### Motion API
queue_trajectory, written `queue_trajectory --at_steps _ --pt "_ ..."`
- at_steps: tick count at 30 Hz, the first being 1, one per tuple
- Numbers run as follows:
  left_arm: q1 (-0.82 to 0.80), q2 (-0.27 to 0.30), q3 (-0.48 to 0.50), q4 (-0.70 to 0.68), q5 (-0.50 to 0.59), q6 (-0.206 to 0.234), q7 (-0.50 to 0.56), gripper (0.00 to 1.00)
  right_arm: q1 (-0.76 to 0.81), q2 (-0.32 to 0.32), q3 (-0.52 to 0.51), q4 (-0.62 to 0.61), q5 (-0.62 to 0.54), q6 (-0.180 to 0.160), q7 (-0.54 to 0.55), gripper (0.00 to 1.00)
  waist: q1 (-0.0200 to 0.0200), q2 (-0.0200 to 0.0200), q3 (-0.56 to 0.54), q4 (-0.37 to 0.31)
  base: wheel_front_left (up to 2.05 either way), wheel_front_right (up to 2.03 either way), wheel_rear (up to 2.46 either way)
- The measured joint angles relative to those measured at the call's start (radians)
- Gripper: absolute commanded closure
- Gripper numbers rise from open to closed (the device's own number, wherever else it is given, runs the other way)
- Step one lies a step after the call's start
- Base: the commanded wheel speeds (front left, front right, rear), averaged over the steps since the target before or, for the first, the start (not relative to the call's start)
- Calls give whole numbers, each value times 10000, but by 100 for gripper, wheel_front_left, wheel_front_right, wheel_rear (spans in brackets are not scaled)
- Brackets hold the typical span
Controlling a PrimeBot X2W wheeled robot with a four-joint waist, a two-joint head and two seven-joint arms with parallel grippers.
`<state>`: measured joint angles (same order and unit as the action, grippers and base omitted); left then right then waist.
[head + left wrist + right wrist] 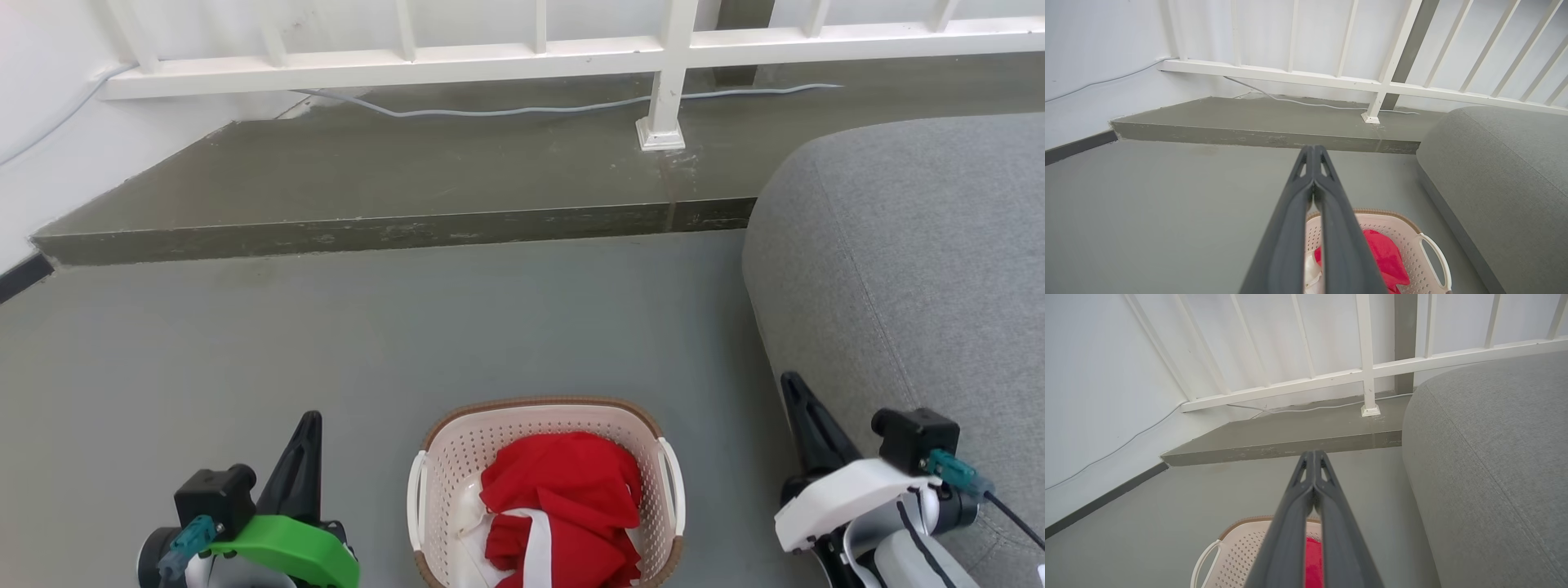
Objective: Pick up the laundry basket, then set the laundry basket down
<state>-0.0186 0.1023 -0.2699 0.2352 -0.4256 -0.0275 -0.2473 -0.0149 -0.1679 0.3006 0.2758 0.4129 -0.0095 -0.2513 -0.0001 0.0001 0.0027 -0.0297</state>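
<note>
The laundry basket (457, 457) stands on the grey floor at the bottom centre of the head view, cream-white and perforated with a brown rim and white loop handles, holding red and white cloth. My left gripper (309, 425) is shut with nothing in it, left of the basket and apart from it. My right gripper (790, 384) is shut too, off to the basket's right near the sofa. In the left wrist view my left gripper (1313, 152) has its tips together above the basket (1412, 241). In the right wrist view my right gripper (1313, 456) is tip to tip over the basket (1237, 547).
A grey sofa (906, 261) fills the right side. Ahead, a raised concrete step (392, 233) runs across the floor, with a white railing (522, 57) and a loose cable (522, 109) on it. A white wall closes off the left.
</note>
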Motion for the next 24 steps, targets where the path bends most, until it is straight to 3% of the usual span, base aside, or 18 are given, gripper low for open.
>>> queue_trajectory --at_steps 24 --pt "58 -180 662 119 -2589 -165 719 100 136 318 -851 36 2685 261 706 100 0 -1 1 70 0 0 0"
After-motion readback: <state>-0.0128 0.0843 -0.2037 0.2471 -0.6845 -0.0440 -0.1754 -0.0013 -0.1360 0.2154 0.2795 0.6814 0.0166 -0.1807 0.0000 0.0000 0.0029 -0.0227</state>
